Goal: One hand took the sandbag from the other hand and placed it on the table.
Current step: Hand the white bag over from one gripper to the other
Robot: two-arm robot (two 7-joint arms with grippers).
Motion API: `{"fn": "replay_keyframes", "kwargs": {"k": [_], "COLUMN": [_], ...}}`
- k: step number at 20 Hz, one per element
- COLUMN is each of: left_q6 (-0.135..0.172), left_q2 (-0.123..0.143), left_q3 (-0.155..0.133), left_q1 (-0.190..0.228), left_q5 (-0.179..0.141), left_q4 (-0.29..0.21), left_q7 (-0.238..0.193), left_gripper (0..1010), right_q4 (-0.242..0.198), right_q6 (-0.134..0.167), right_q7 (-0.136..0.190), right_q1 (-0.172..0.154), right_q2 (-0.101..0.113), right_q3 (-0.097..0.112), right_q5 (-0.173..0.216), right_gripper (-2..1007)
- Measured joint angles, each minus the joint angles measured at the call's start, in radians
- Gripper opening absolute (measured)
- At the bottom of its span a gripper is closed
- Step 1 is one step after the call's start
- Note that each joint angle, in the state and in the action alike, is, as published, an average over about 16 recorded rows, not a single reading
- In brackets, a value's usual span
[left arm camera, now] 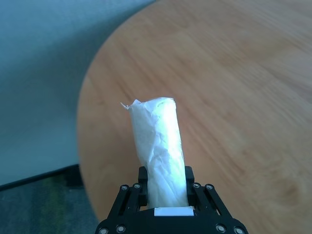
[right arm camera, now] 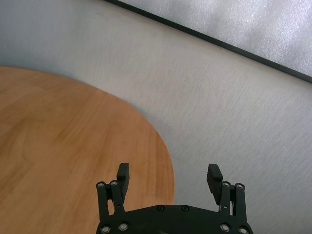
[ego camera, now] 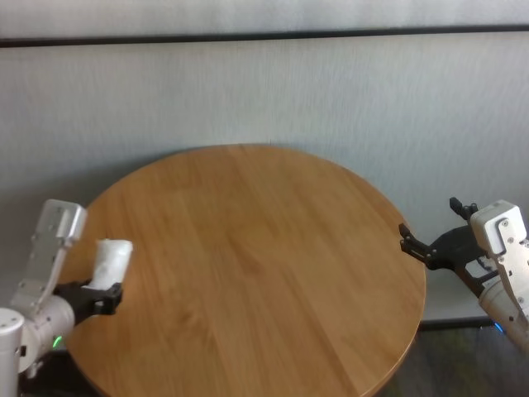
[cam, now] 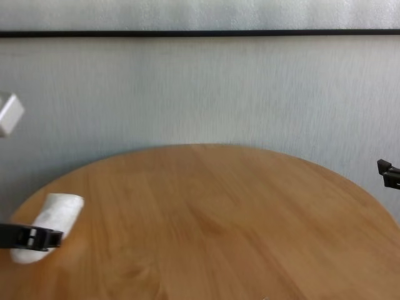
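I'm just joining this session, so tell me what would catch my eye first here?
The white sandbag stands out, clamped upright in the left gripper over the round table's left edge. Opposite, the right gripper waits open and empty just past the table's right edge.

No legible text, labels, brand marks, numbers or signs appear on any surface in the head, chest or either wrist view.
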Motion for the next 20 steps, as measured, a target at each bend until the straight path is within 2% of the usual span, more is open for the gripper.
{"fn": "replay_keyframes", "kwargs": {"k": [4, 9, 13, 20], "left_q6": [-0.024, -0.085, -0.156, -0.281], "left_q2": [0.006, 0.015, 0.02, 0.019], "left_q3": [-0.02, -0.028, -0.016, 0.029], "left_q1": [0.025, 0.04, 0.03, -0.019], "left_q5": [0.009, 0.021, 0.029, 0.021], "left_q4": [-0.026, -0.051, -0.055, -0.032], "left_q7": [-0.002, -0.04, -0.105, -0.246], "left_gripper": [442, 442, 442, 442], "right_q4": [0.0, 0.0, 0.0, 0.0], "right_q6": [0.0, 0.0, 0.0, 0.0], "right_q7": [0.0, 0.0, 0.0, 0.0], "right_q1": [0.0, 0.0, 0.0, 0.0], "right_q2": [0.0, 0.0, 0.0, 0.0], "right_q3": [0.0, 0.0, 0.0, 0.0], "right_q5": [0.0, 0.0, 0.0, 0.0], "right_gripper": [1005, 1005, 1005, 1005]}}
